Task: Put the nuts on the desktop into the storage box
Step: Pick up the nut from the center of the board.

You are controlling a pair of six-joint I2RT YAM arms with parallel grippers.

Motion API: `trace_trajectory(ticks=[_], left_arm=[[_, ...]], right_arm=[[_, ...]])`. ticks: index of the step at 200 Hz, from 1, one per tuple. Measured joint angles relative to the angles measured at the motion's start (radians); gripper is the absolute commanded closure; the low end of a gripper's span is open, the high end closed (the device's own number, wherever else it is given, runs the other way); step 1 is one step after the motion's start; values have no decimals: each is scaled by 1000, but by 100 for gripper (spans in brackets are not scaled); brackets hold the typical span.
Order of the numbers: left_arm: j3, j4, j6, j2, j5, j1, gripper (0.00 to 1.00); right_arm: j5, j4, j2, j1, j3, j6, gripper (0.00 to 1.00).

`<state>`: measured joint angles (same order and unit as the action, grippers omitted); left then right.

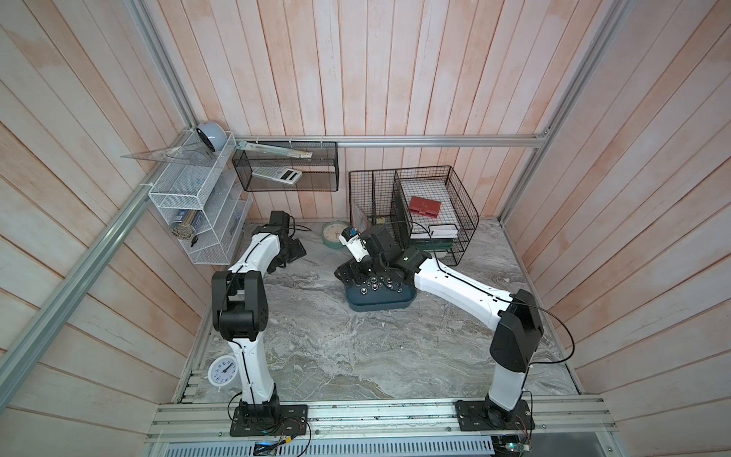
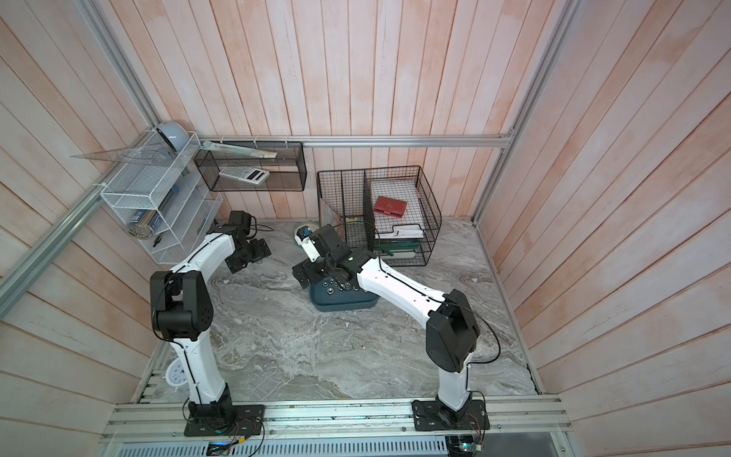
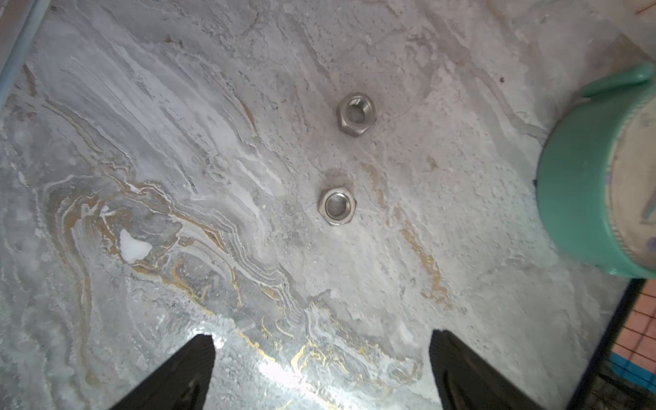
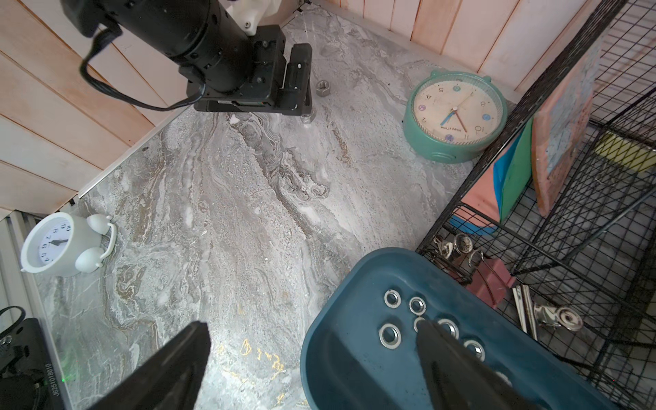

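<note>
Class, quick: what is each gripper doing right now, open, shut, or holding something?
Left gripper: open, empty, above two loose nuts.
Right gripper: open, empty, partly over the box.

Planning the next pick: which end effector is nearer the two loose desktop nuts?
Left. The left end effector hovers just beside the nuts; the right end effector is away at the storage box.

R tool (image 1: 350,275) hangs over storage box (image 1: 379,305), nuts (image 1: 374,283) clustered inside, right by the tool. L tool (image 1: 292,253) low over tabletop (image 1: 356,356). Green clock (image 1: 331,236) sits btwn both tools.
</note>
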<state>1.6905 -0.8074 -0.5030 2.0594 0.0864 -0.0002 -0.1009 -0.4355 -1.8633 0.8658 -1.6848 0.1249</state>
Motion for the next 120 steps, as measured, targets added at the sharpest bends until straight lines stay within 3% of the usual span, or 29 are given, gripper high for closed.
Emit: trace_trajectory(ticks=[47,120], left_arm=[[82,19,16,89,0,5,23],[183,37,52,210,4,15,38]], right_arm=[[-5,-8,-3,-10,-10,0,2],[-5,-14,-14,-17,-16,-3,2]])
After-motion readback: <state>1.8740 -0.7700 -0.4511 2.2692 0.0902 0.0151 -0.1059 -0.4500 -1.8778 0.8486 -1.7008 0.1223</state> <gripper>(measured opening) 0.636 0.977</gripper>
